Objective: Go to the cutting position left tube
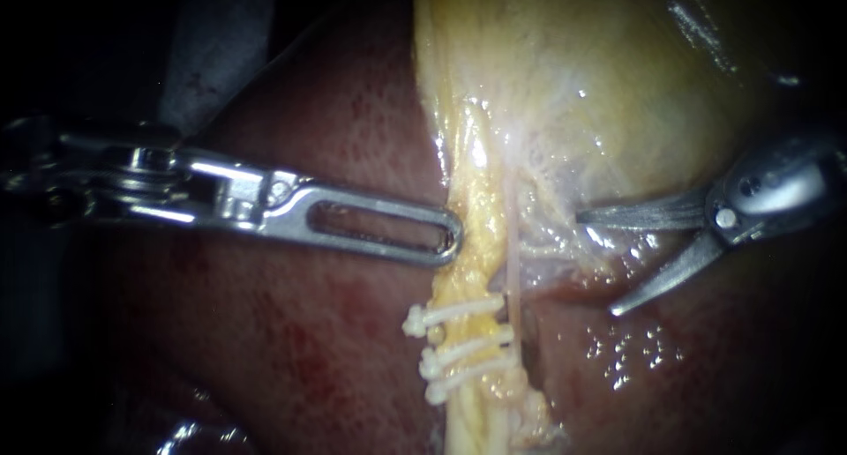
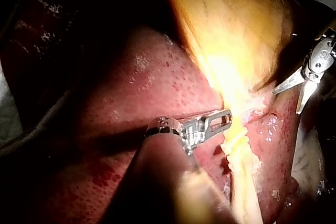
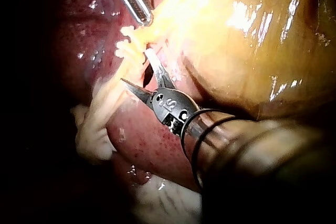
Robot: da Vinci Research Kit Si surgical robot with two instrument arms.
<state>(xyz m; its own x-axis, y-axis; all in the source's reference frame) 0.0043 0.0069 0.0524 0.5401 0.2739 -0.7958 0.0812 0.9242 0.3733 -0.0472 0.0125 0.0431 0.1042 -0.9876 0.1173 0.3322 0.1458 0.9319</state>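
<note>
Where the endoscope looks: left tube (image 1: 468, 270), yellow, lumpy, wet, crossed by three white clips (image 1: 463, 345), lies at nine o'clock from right instrument (image 1: 595, 264), whose curved steel blades are parted and empty. Slotted left instrument (image 1: 452, 237) meets tube; grip indiscernible. Left wrist: same contact. Right wrist: tube just ahead of blades.

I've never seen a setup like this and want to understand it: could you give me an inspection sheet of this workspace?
Surface: liver, dark red and wet, with the yellowish gallbladder above it.
Job's things: yellow tube carrying three white clips.
Clutter: nothing seen.
Instruments: left instrument tip against the tube, above the clips; right instrument blades open, apart from the tube.
Cables: dark rings round the right instrument's shaft; nothing loose.
Surroundings: dark beyond the tissue.
</note>
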